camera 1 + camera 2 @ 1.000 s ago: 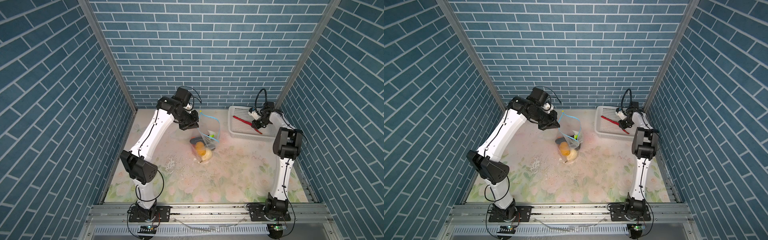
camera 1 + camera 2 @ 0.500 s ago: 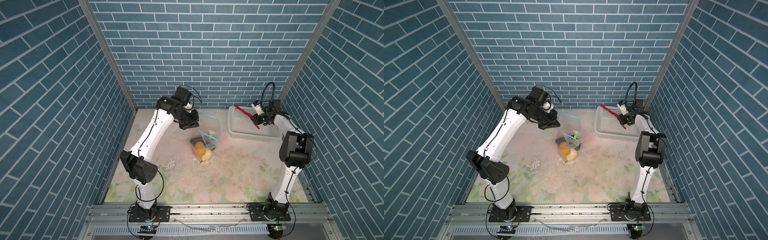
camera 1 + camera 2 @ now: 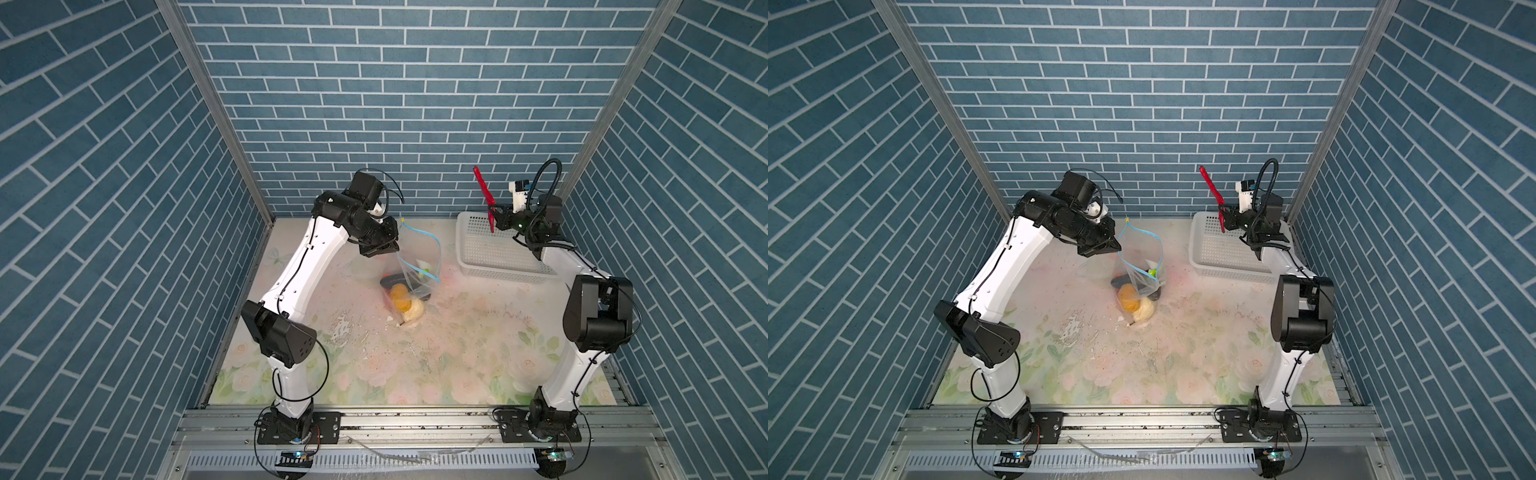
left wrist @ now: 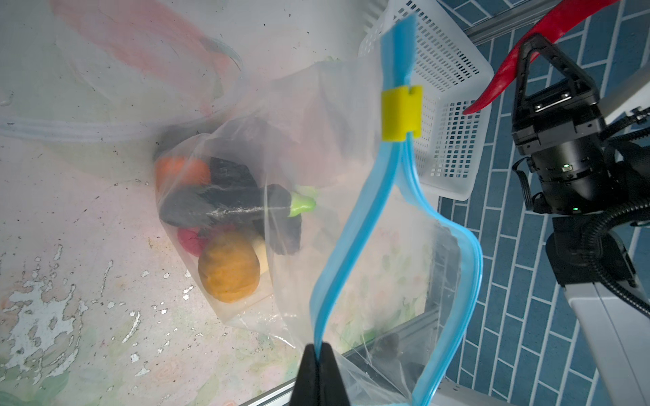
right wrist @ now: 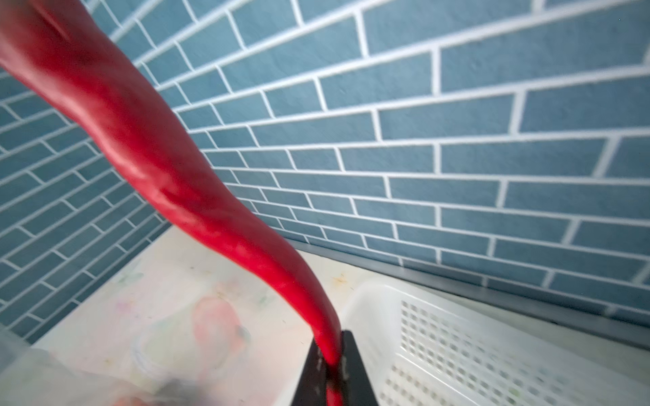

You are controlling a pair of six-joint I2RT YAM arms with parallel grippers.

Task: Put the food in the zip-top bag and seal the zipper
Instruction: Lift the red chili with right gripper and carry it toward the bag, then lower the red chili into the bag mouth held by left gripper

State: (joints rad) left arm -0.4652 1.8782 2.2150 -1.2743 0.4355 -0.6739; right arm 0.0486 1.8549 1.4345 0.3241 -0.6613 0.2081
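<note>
Left wrist view says it all: the left gripper (image 4: 319, 355) is pinched fully shut on one lip of the zipper (image 4: 355, 242). It holds the zip-top bag (image 3: 417, 266) up with its mouth gaping, mid-bench (image 3: 457, 353) toward the far edge. Most of the food (image 4: 228, 267) sits in the bag's bottom.

Over by the far right corner, the right gripper (image 3: 493, 216) is clamped on the lower end of the long red strip (image 3: 483, 191), above the white basket (image 3: 463, 245). The strip stands nearly upright, free end up and leaning a bit left. The bag mouth lies left of and below that gripper, so I'd guess the right arm carries it across and tips it in end-first.
</note>
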